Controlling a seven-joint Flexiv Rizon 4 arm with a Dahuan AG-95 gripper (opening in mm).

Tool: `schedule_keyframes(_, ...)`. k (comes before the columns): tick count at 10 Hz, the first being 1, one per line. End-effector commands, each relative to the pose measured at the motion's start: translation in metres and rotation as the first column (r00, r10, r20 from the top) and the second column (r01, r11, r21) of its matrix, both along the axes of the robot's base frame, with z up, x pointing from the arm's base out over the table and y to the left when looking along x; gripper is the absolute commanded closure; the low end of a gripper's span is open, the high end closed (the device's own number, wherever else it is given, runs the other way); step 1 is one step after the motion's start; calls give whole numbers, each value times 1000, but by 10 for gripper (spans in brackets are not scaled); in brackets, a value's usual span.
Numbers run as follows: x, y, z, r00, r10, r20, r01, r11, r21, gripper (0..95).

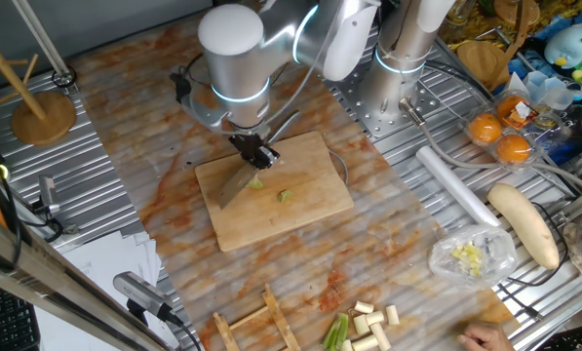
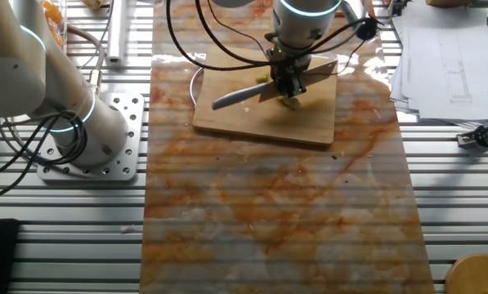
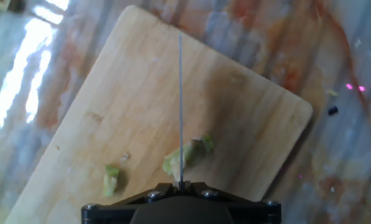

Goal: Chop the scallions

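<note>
My gripper (image 1: pixel 255 151) is shut on the blade of a knife (image 1: pixel 234 185) near its handle, and the blade slants down to the wooden cutting board (image 1: pixel 300 214). One piece of scallions (image 1: pixel 256 181) lies right at the blade and a smaller bit (image 1: pixel 285 195) sits beside it. In the hand view the blade (image 3: pixel 181 106) shows edge-on as a thin line over a pale green chunk (image 3: pixel 190 154), with another bit (image 3: pixel 111 179) to its left. The other fixed view shows the gripper (image 2: pixel 288 77) above the board (image 2: pixel 252 122) with the knife (image 2: pixel 244 96).
Cut scallion pieces (image 1: pixel 368 322) lie at the front edge beside wooden sticks (image 1: pixel 261 322). A plastic bag of chopped bits (image 1: pixel 471 255), a large pale vegetable (image 1: pixel 524 224), a white roll (image 1: pixel 456 185) and oranges (image 1: pixel 500 136) stand right. A wooden stand (image 1: pixel 42 112) is far left.
</note>
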State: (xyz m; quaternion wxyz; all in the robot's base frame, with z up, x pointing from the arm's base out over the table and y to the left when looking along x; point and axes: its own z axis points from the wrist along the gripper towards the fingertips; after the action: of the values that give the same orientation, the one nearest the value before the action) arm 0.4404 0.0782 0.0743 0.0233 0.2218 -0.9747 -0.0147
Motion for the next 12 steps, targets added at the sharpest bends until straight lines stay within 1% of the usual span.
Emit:
schedule_keyframes(1,0,-1,-1,996,84,6,-84,996,-13,950)
schedule_keyframes(3,-1,-6,-4,994,105,10,-105,994,-16,950)
schedule_keyframes(4,-4,-13,-5,992,125,12,-124,992,-15,950)
schedule_keyframes(6,-6,-20,-7,990,137,15,-137,991,-8,950)
schedule_keyframes(9,-5,-18,-16,990,139,18,-139,990,2,950)
schedule_keyframes(12,-7,-15,-20,989,143,26,-143,990,3,950)
